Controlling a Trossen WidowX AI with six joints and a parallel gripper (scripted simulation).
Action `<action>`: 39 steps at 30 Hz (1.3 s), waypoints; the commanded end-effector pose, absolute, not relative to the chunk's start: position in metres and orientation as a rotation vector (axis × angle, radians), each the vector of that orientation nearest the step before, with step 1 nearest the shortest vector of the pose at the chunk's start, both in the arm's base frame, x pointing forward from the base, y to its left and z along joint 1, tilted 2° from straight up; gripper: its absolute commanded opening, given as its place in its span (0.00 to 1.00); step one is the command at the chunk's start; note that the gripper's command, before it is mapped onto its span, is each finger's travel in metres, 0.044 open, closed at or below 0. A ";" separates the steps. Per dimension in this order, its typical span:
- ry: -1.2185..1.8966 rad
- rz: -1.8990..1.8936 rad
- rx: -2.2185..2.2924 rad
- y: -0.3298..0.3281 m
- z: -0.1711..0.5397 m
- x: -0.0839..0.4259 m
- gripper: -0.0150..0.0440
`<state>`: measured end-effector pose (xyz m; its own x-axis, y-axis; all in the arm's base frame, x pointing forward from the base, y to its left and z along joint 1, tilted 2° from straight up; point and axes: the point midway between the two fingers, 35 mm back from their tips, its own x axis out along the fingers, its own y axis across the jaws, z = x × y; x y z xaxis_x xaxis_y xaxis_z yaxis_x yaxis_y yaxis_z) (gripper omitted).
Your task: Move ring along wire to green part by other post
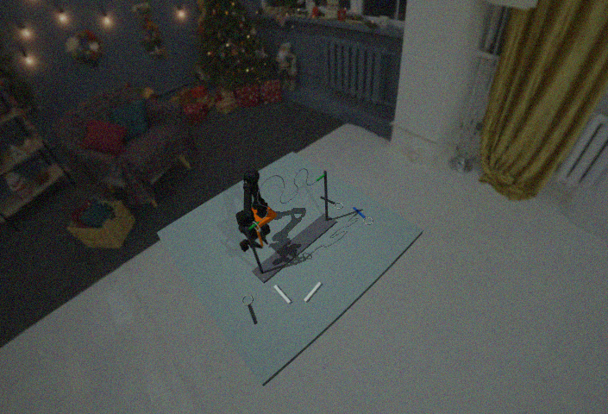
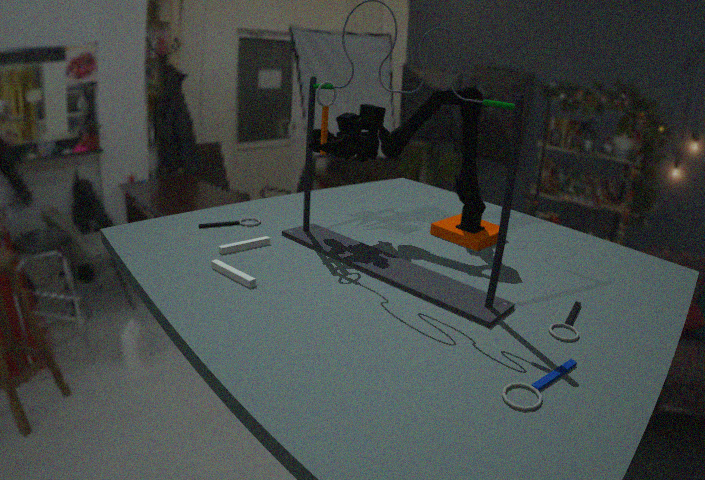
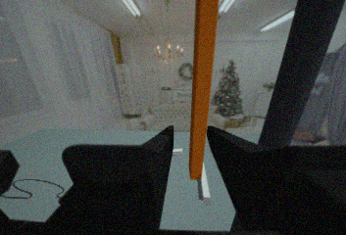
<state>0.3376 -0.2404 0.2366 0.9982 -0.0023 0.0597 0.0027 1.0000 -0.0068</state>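
Note:
The ring [image 1: 256,225] [image 2: 326,95] hangs around the green part [image 2: 321,86] beside the left post [image 2: 307,175] of the exterior view. Its orange handle [image 1: 260,236] [image 2: 324,118] [image 3: 203,83] points straight down. My gripper [image 1: 254,242] [image 2: 319,141] [image 3: 190,130] is partly open around the handle's lower section. In the wrist view the handle stands between the fingertips, nearer the right one, with a wide gap on the left. Any contact on the right is hard to tell. The other green part [image 1: 320,178] [image 2: 498,104] is at the far post [image 1: 326,195] [image 2: 506,198].
The nearby post [image 3: 300,73] rises close beyond the right finger. The thin grey wire loops high between the posts above their base [image 1: 309,239] [image 2: 449,294]. A blue-handled ring [image 2: 554,374], two dark-handled rings and two white bars [image 2: 244,244] [image 2: 233,273] lie on the table.

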 end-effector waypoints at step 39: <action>-0.062 -0.005 -0.011 -0.239 0.257 0.337 0.00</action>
